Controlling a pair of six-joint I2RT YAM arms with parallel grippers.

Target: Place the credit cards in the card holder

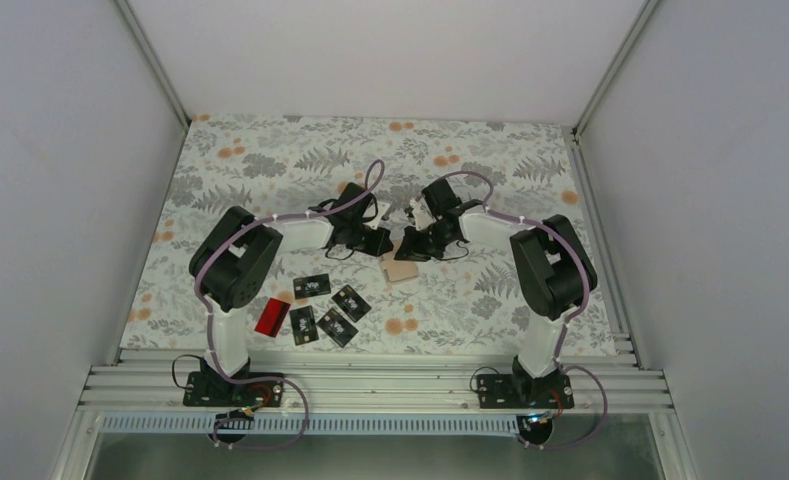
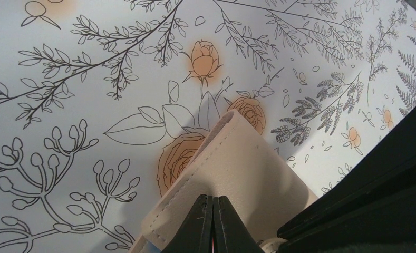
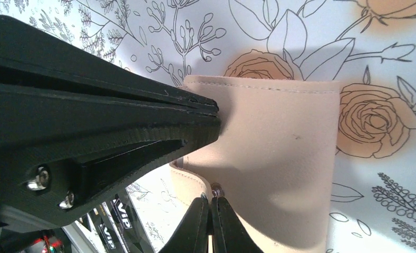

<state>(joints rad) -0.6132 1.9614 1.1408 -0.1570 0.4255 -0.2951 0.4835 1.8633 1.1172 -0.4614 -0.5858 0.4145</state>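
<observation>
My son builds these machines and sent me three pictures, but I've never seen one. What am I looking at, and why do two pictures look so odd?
The wide picture looks down from above on two robot arms bolted at the near edge of a table with a flowered cloth. Each arm ends in a two-finger pincer. The two odd pictures come from small cameras on the wrists, so each looks past its own black fingers.

Both arms meet mid-table at a small tan card holder. The left gripper and the right gripper are each pinched shut on an edge of it, from opposite sides.

Nearer the left arm's base lie the credit cards: four black cards with white markings and a red card, all on the cloth.
</observation>
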